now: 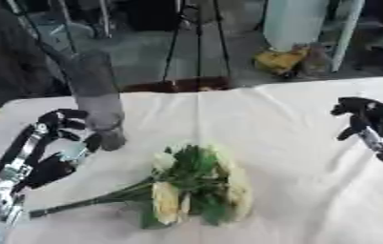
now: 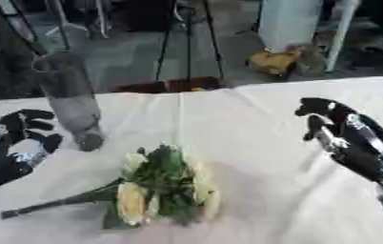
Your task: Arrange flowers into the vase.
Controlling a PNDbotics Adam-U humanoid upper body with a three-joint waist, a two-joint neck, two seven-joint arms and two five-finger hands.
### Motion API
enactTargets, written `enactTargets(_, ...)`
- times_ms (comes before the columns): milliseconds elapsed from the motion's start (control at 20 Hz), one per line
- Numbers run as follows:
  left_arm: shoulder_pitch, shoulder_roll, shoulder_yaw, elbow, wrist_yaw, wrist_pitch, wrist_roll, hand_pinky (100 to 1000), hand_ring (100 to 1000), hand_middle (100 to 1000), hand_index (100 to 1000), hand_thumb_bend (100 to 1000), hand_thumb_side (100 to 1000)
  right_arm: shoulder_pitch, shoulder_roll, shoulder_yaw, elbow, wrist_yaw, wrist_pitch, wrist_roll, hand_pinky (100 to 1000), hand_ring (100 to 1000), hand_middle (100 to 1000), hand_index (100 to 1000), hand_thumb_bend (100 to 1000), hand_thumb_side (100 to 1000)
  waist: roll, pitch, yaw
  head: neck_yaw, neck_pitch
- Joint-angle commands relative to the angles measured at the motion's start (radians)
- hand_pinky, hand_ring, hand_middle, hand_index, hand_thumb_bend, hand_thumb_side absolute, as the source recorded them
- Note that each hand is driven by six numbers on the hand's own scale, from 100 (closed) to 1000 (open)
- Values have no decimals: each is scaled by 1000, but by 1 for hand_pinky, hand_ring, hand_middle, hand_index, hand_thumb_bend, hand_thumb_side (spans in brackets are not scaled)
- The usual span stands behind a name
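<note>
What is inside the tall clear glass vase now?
The tall clear glass vase holds no flowers; the bouquet of pale yellow roses lies on the white tablecloth. Whether it holds water cannot be told.

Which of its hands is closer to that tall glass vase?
The left. The left hand sits right beside the vase, fingers curled near its base, though contact is unclear. The right hand hangs across the table, beyond the flowers.

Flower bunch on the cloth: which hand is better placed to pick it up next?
Probably the left hand: it hovers beside the vase, close to the stem ends of the flower bunch, which point its way. The right hand hangs farther off, over bare cloth.
</note>
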Motion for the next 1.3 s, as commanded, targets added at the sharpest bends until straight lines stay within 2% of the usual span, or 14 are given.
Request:
enactTargets(50,-28,53,-14,-22,-60,17,-40,677,736,744,798,532,569,-8,-20,-8,-17,-10,-1,4,572,913,734,893,100,656,1,-18,-3,-1,0)
enactTargets(300,-43,76,-46,-13,-157,21,-80,684,735,743,797,538,578,-10,-20,-6,-16,-10,-1,7,572,912,734,893,100,656,1,-17,-7,-3,0)
enactTargets(550,-44,63,-53,-9,-258,11,-87,684,735,743,797,538,578,-10,-19,-5,-16,-10,-1,7,572,912,734,893,100,656,0,-17,-7,-3,0)
enactTargets(600,-43,60,-54,-9,-278,8,-87,699,735,746,802,553,616,-10,-19,-5,-16,-10,-1,7,572,912,734,893,100,656,0,-17,-8,-3,0)
enactTargets(650,-43,66,-66,3,-299,7,-94,700,734,744,800,559,616,-12,-18,-4,-16,-10,-1,9,572,912,734,893,100,656,1,-17,-12,0,-1)
enactTargets(850,-74,55,-129,68,-376,-2,-160,703,726,726,796,588,612,-10,-16,-4,-14,-11,0,11,572,912,734,893,100,656,1,-17,-14,-2,1)
enactTargets(1050,-85,33,-142,83,-452,-20,-232,706,723,715,792,622,599,-10,-15,-5,-14,-12,-1,11,572,911,734,893,100,655,0,-18,-16,-2,1)
enactTargets(1300,-87,21,-155,104,-511,-40,-271,709,721,710,789,625,567,-9,-14,-4,-13,-12,-1,13,572,911,734,893,100,655,2,-17,-17,-1,3)
